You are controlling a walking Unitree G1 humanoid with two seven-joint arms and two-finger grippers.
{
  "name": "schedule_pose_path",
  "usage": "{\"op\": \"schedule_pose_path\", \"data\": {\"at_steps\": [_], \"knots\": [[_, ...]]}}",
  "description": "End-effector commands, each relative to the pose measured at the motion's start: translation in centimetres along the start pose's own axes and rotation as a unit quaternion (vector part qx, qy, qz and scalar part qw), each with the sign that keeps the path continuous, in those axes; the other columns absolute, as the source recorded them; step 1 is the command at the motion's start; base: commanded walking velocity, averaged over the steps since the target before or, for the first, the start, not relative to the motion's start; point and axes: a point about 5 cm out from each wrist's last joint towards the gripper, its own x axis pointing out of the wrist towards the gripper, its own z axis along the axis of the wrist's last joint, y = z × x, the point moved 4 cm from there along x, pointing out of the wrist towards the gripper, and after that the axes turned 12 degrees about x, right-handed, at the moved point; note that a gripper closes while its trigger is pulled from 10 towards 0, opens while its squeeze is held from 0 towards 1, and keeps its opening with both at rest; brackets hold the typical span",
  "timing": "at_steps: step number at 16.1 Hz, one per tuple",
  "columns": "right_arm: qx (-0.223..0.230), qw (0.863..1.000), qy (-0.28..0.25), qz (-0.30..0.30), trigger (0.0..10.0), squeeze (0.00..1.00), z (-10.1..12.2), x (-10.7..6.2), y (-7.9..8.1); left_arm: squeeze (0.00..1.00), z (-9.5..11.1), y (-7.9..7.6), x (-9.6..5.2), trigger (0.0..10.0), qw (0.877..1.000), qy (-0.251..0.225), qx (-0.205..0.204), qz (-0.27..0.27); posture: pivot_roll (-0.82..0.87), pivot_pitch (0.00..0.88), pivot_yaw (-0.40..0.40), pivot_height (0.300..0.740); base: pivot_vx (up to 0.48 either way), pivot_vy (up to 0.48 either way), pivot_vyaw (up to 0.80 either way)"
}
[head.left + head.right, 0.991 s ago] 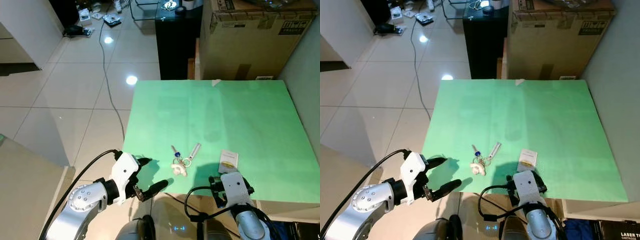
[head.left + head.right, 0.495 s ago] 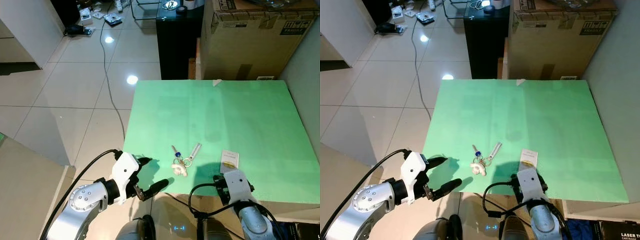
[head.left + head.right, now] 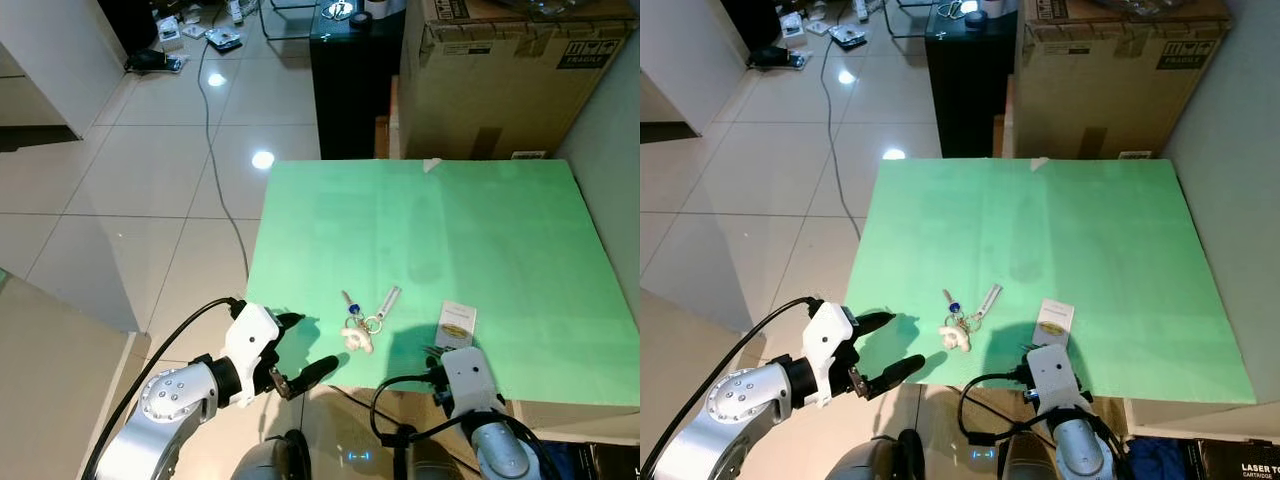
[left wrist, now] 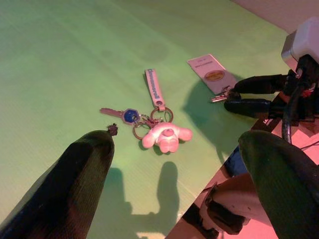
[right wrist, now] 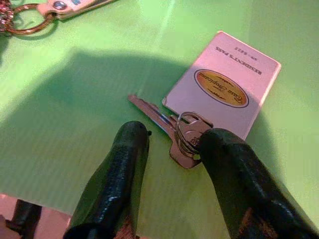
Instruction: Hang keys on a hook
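Keys point(image 5: 185, 141) on a small ring lie flat on the green worktop point(image 3: 480, 230), at the near edge of a white card point(image 5: 223, 82) printed "RESIDENT'S PASS" with a gold oval logo; the logo script is too small to read. The right gripper point(image 5: 172, 149) sits low at the worktop's near edge, jaws open, one finger beside the key blade and the other touching or just over the key ring; nothing is gripped. A second bunch point(image 4: 149, 119), with a blue-headed key, a pale strap tag and a pink-white figure charm, lies to the left of the card, apart from it. The left gripper point(image 3: 300, 350) hovers off the worktop's near left corner, jaws open, empty. A cardboard box point(image 3: 500, 70) beyond the worktop bears "FRAGILE".
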Motion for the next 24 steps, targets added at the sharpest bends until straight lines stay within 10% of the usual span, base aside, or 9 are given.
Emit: {"op": "schedule_pose_path", "data": {"at_steps": [1,10,12,13,14,15,24], "knots": [[0.011,1.000,0.010,-0.001,0.0,0.00,-0.5,-0.2,0.2,0.00,-0.4,-0.1,-0.1,10.0,1.000,0.010,-0.001,-0.003,-0.05,0.232,0.133,0.740,0.000,0.000,0.00],[0.010,0.993,-0.114,0.000,0.0,0.00,8.6,0.3,0.0,0.00,0.3,0.7,1.7,10.0,1.000,-0.010,-0.006,0.009,-0.08,0.185,0.130,0.740,0.000,0.000,0.00],[-0.074,0.993,-0.088,0.000,0.0,0.00,8.0,0.5,0.1,0.00,0.3,0.8,1.9,10.0,1.000,-0.011,-0.008,0.010,-0.08,0.185,0.131,0.740,0.000,0.000,0.00],[-0.112,0.992,-0.064,0.005,10.0,0.00,6.8,0.7,0.4,0.00,0.2,0.8,1.9,10.0,1.000,-0.009,-0.008,0.011,-0.09,0.191,0.135,0.740,0.000,0.000,0.00],[-0.127,0.991,-0.047,0.010,10.0,0.00,5.7,0.6,0.6,0.00,0.1,0.8,1.8,10.0,1.000,-0.008,-0.008,0.010,-0.08,0.194,0.135,0.740,0.000,0.000,0.00],[-0.127,0.991,-0.039,0.006,10.0,1.00,4.8,0.3,0.4,0.00,0.1,0.9,1.7,10.0,1.000,-0.007,-0.008,0.011,-0.08,0.195,0.135,0.740,0.000,0.000,0.00],[-0.109,0.994,0.017,-0.025,10.0,1.00,-0.1,-0.6,-0.8,0.00,-0.2,0.9,1.4,10.0,1.000,-0.004,-0.006,0.015,-0.07,0.189,0.129,0.740,0.000,0.000,0.00]]}}
